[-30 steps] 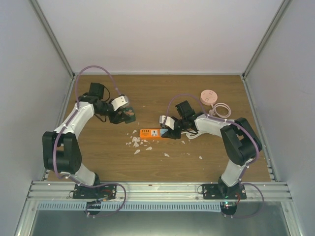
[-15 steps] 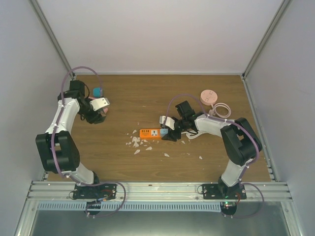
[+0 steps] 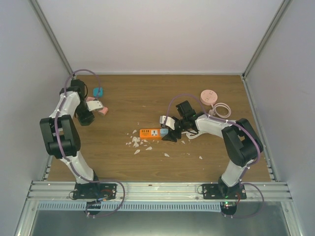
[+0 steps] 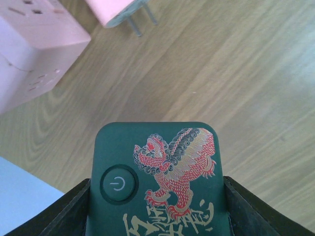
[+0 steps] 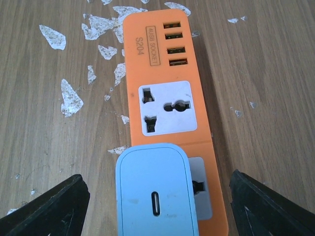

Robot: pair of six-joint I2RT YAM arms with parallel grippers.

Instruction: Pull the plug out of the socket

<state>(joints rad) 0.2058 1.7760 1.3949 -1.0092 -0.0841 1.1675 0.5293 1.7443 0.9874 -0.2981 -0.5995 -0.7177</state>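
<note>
socket strip point(image 5: 142, 73): orange, white outlets point(image 5: 166, 108) | plug point(image 5: 155, 191): pale blue | adapter point(image 4: 157, 182): dark green, red-and-white lion print | cube point(image 4: 29, 54): pale pink | counter point(image 5: 275, 98): brown wood grain, white flecks point(image 5: 70, 97)

Black-and-white left arm point(image 3: 66, 105) and right arm point(image 3: 209, 125), looping lilac cables point(image 3: 183, 95), seemingly black bases point(image 3: 93, 191).

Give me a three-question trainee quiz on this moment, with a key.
1. True or false: the light blue plug is already out of the orange power strip.
2. Which one holds the dark green adapter with the red lion print? A: left gripper. B: right gripper. C: neither.
3. Fill in: the right gripper's jaws stand ____ on either side of the plug, not touching it.
Key: 1 false; 2 A; 3 open.
</note>
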